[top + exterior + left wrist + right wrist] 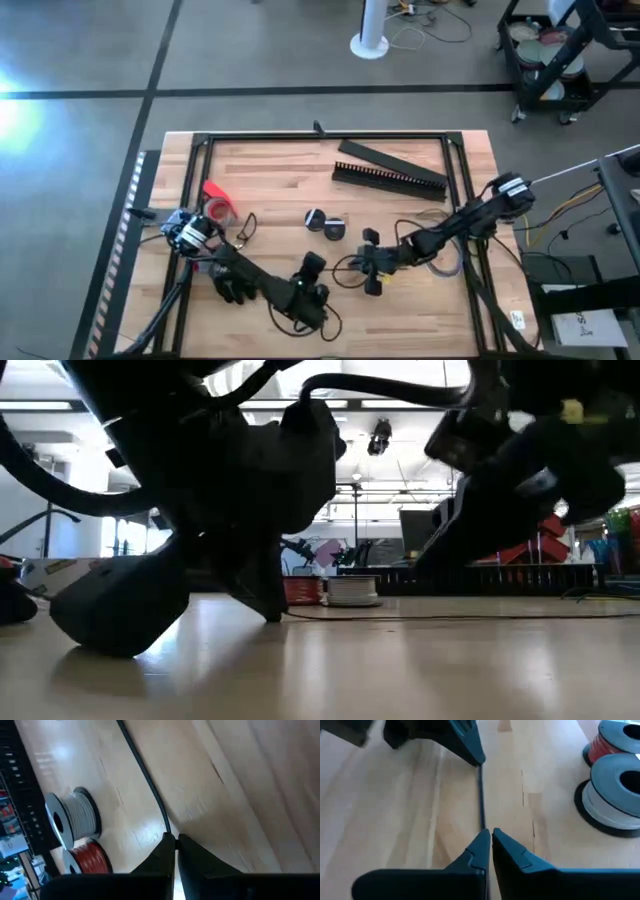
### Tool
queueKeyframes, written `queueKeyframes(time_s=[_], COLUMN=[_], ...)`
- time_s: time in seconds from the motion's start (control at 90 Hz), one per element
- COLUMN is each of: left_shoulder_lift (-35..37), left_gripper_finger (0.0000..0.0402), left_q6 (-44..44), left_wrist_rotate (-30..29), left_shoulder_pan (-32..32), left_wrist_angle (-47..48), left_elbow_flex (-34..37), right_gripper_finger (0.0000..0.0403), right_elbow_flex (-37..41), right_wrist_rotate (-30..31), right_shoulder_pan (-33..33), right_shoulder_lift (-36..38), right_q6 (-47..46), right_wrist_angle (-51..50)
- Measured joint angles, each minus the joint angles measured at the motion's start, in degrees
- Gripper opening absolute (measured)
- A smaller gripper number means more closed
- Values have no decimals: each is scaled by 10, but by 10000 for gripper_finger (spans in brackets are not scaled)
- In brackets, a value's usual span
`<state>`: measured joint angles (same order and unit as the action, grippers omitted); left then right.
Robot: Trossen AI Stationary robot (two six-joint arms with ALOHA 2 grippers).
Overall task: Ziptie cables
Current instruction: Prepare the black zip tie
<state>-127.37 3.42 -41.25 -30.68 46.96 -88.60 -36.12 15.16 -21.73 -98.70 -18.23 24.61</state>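
A black cable lies along the desk (270, 170) from the left gripper, passing beneath the right one, near the front edge, about mid-width. R wrist view shows it best: right gripper (487, 834) is shut and empty, tips pressed together above the cable, which runs on beneath them. The left gripper (174, 839) is pinched down on the cable. In the L wrist view a thin black line runs on from its tips across the wood. Prob. the same cable.

Cables not bundled yet, as far as I can see. A black wire loop (337, 270) lies just beside the right gripper. The grey coil (447, 262) sits nearer the right edge, partly under the R arm. No sign of a ziptie passing round either.

A white spool (615, 790) and red spool (602, 745) stand close by.

Risks, my read:
- Left grip is at the very fingertips on a thin cable. Any pull or twist could pop it out, and it'd lie flat on the wood, hard to re-pick.
- Both grippers are close together, so working on the cable leaves little margin and the fingers may knock.
- A low sweep could drag the loose black wire or nudge the spools.
- There's no tie in the grippers to close now.
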Motion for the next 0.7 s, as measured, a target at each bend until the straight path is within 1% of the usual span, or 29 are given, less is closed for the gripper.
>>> queueKeyframes(time_s=[0.089,0.233,0.378,0.467,0.544,0.7], left_shoulder_lift=[9,22,25,25,25,26], left_gripper_finger=[0,10,31,45,59,89], left_q6=[6,8,18,32,42,51], left_wrist_rotate=[2,4,5,33,43,44], left_shoulder_pan=[1,2,2,2,2,2], left_wrist_angle=[5,7,6,5,6,5], left_elbow_flex=[2,3,3,3,3,3], right_gripper_finger=[2,2,2,2,3,3], right_elbow_flex=[0,0,0,0,0,0], right_wrist_rotate=[0,-3,-3,-3,-3,-3], right_shoulder_pan=[0,0,0,0,0,0], right_shoulder_lift=[-13,-23,-24,-23,-23,-23], right_q6=[2,3,-1,-1,-2,-3], right_wrist_angle=[28,36,34,28,27,25])
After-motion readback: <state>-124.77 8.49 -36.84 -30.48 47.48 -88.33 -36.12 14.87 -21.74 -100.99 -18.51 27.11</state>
